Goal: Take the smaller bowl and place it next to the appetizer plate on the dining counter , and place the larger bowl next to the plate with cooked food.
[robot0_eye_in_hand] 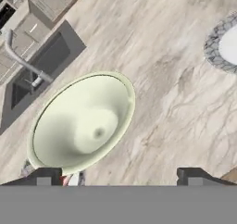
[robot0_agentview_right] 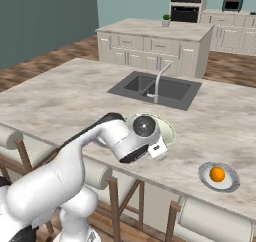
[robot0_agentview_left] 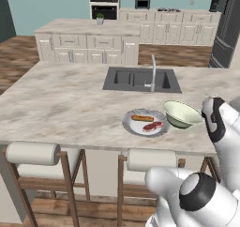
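The larger bowl (robot0_agentview_left: 181, 113), cream-green and wide, stands upright on the dining counter (robot0_agentview_left: 61, 104) just right of the plate with cooked food (robot0_agentview_left: 146, 123), which carries a sausage and a red strip of meat. In the hand view my gripper (robot0_eye_in_hand: 119, 177) hangs open above the counter, looking down at a slant, its dark fingertips (robot0_eye_in_hand: 44, 177) spread wide with nothing between them. The larger bowl (robot0_eye_in_hand: 83, 121) lies below, toward the left fingertip. The appetizer plate (robot0_agentview_right: 218, 176), with one orange fruit, sits further right along the counter. My arm hides most of the bowl (robot0_agentview_right: 169, 130) in the right base view. The smaller bowl is out of view.
A grey double sink (robot0_agentview_left: 140, 79) with a tall faucet (robot0_agentview_left: 152, 71) lies just behind the bowl. Padded stools (robot0_agentview_left: 33, 153) line the near counter edge. Wide bare counter stretches left of the cooked food plate. A kitchen island (robot0_agentview_left: 89, 43) stands beyond.
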Robot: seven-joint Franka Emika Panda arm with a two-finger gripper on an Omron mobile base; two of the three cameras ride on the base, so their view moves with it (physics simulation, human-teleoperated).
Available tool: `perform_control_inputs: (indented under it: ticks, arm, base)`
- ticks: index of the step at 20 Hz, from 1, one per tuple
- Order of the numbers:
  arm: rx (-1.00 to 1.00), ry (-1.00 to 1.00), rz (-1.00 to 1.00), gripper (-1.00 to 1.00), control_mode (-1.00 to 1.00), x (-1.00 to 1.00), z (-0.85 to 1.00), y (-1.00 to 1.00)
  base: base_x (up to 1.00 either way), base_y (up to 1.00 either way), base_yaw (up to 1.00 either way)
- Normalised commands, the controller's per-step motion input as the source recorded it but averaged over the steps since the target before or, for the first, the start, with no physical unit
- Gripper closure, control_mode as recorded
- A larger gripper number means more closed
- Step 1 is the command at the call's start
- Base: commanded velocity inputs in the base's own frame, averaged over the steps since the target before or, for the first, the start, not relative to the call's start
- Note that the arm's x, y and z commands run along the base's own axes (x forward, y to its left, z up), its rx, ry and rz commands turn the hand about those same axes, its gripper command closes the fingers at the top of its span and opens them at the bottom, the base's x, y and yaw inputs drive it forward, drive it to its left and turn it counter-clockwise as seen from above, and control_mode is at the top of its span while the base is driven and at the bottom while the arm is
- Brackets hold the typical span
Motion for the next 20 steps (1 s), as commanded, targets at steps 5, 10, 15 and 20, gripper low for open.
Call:
perform_control_inputs:
  ticks: [5,10,15,20]
  arm:
    - [-0.43,0.36,-0.12,-1.00,-1.00,-0.52,0.44,0.53]
    - [-0.29,-0.03,0.11,-1.00,-1.00,-0.92,0.36,0.87]
    - [-0.08,-0.10,0.29,-1.00,-1.00,-0.64,0.01,0.98]
    - [0.00,0.04,0.35,-1.00,-1.00,-0.20,0.16,0.62]
  base:
    - [0.00,0.00,0.00]
    - [0.00,0.00,0.00]
    - [0.00,0.00,0.00]
    - [0.00,0.00,0.00]
